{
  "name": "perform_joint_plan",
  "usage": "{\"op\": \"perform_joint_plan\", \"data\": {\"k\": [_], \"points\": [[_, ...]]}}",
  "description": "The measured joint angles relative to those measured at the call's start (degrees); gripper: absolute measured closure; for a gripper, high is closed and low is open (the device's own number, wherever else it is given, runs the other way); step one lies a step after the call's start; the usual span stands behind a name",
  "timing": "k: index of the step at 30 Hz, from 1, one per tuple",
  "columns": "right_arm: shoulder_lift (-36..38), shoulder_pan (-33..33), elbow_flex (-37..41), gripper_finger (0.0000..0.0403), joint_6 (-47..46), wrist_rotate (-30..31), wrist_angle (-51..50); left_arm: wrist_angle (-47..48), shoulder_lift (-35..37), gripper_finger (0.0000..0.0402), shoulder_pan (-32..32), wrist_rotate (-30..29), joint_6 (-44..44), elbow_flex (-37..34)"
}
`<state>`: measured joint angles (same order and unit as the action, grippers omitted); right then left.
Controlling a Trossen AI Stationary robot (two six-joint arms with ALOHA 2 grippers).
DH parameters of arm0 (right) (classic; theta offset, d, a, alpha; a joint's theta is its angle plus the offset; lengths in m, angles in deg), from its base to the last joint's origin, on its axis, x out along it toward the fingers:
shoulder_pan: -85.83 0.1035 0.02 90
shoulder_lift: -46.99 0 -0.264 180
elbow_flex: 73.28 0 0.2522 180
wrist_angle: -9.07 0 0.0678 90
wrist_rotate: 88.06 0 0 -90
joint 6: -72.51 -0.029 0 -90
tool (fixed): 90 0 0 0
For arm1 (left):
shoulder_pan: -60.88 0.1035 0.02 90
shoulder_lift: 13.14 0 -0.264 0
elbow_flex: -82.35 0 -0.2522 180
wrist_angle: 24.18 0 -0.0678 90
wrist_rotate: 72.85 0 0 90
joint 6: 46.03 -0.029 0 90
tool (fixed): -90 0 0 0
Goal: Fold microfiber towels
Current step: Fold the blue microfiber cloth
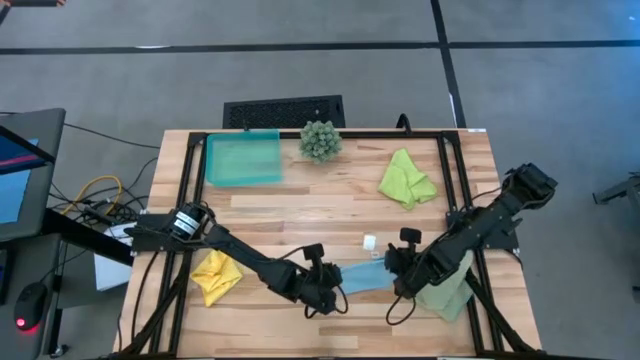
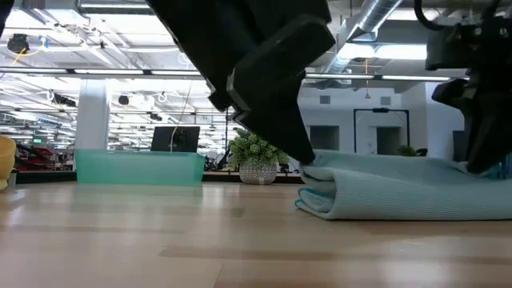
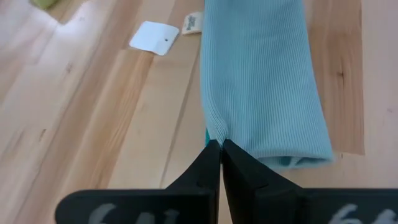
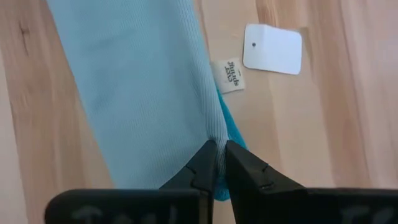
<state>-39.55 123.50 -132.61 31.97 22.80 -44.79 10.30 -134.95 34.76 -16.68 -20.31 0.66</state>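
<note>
We see a folded light blue towel (image 1: pixel 362 277) near the table's (image 1: pixel 330 215) front edge, bare wood beyond it. Both arms reach inward; the left gripper (image 3: pixel 221 146) and right gripper (image 4: pixel 216 147) each pinch one end, fingers seemingly closed on cloth.

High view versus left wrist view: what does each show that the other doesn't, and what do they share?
Only the high view shows the yellow towel, the lime green towel, the pale green towel under the right arm, the teal tray, the spiky plant, and the right gripper. Only the left wrist view shows the towel's sewn label. Both show the left gripper, the light blue towel and the white tag beside it.
</note>
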Motion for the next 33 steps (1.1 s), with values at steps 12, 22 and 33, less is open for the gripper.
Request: {"op": "perform_joint_plan", "data": {"k": [12,22,33], "points": [[0.0,0.0,2.8,0.0349,0.4,-0.8,5.9,1.3,0.1,0.0383,1.1,2.2,2.4,0.0],[0.0,-0.3,2.8,0.0346,1.8,-1.4,6.9,8.1,4.2,0.0280,0.4,0.5,8.6,0.0],[2.6,-2.1,2.6,0.0261,1.8,-1.4,3.8,-11.0,0.1,0.0284,1.9,-0.7,0.2,0.0]]}}
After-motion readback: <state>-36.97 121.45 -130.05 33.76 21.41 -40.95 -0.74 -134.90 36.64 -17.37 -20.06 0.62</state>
